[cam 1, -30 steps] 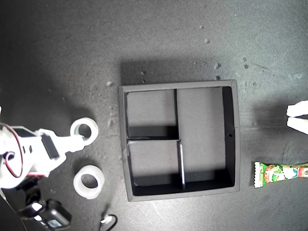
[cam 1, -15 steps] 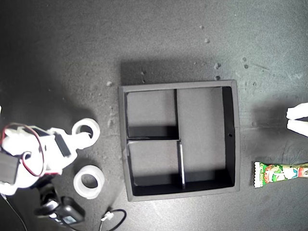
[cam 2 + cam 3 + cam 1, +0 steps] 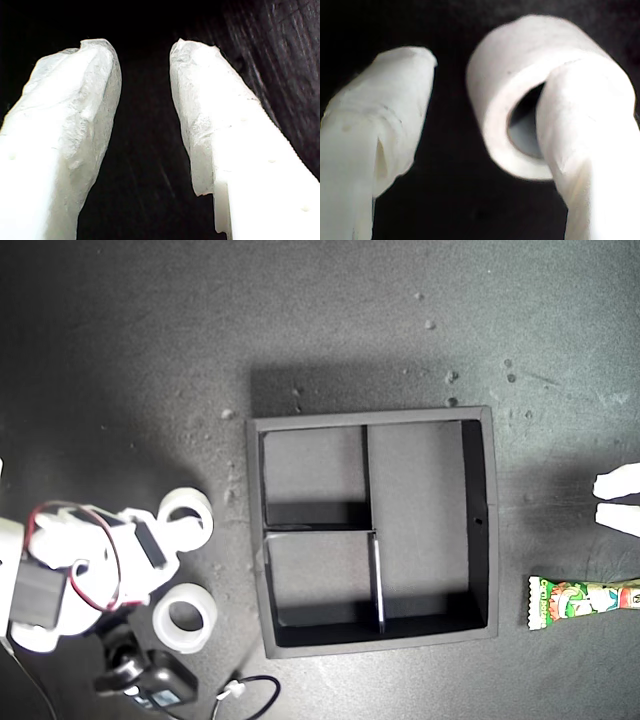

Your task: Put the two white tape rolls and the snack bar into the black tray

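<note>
White tape roll (image 3: 186, 515) now has the second hand (image 3: 485, 100) spread around its wall, one finger (image 3: 580, 130) newly through the hole, unlifted, near the worktop's edge at the exterior view's left, beside the tray (image 3: 480, 420).

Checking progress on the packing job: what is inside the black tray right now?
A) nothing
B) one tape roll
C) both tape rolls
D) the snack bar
A: all three compartments of the black tray are bare; both tape rolls lie toward the exterior view's left of it, and the snack bar toward its right.
</note>
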Available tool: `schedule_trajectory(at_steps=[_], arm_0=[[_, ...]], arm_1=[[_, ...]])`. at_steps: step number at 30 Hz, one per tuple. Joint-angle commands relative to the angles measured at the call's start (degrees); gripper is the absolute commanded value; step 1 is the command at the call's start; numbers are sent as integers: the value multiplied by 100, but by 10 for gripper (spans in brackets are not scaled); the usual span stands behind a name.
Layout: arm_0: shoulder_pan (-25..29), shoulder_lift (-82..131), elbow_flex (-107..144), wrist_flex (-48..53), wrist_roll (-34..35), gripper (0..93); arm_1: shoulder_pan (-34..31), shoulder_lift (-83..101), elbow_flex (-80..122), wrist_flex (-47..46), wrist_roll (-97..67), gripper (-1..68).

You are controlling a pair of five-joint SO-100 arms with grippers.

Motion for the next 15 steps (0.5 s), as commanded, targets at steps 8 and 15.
schedule_trajectory(at_steps=[8, 15], arm_0=[[-44, 387, 26, 88, 9, 144], [-132, 79, 0, 70, 9, 147]], arm_1=[[-53, 35, 70, -9, -325, 66], [-97, 35, 70, -9, -343, 66]])
